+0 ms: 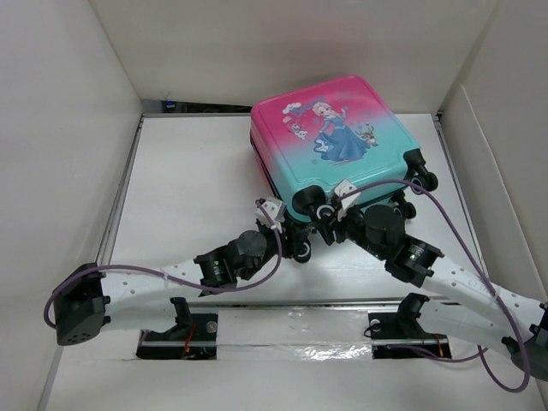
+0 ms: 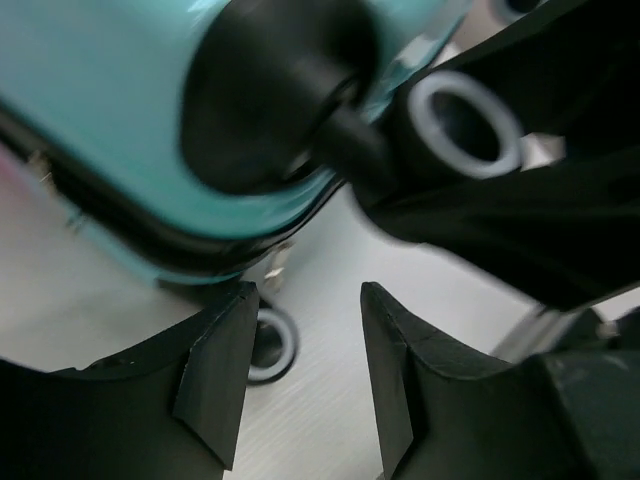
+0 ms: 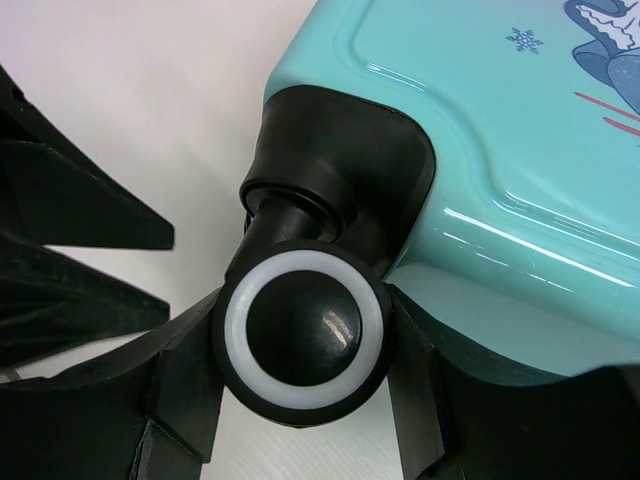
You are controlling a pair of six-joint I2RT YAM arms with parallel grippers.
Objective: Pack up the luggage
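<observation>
Your left gripper (image 2: pixel 305 340) sits low in view, its two black fingers (image 2: pixel 215 370) spread apart with nothing held between them. Above hangs the teal suitcase (image 2: pixel 100 110), blurred, with a black wheel mount (image 2: pixel 270 90). A pale-ringed wheel (image 2: pixel 465 125) shows upper right, and a second wheel (image 2: pixel 270 348) rests just beside the left-hand finger.

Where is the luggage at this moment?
In the top view, the luggage lies closed toward the back of the table, one wheel between the fingers of the right gripper.

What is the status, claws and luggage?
Left claw open, empty. Right claw shut on wheel. Luggage flat, picture side up.
</observation>
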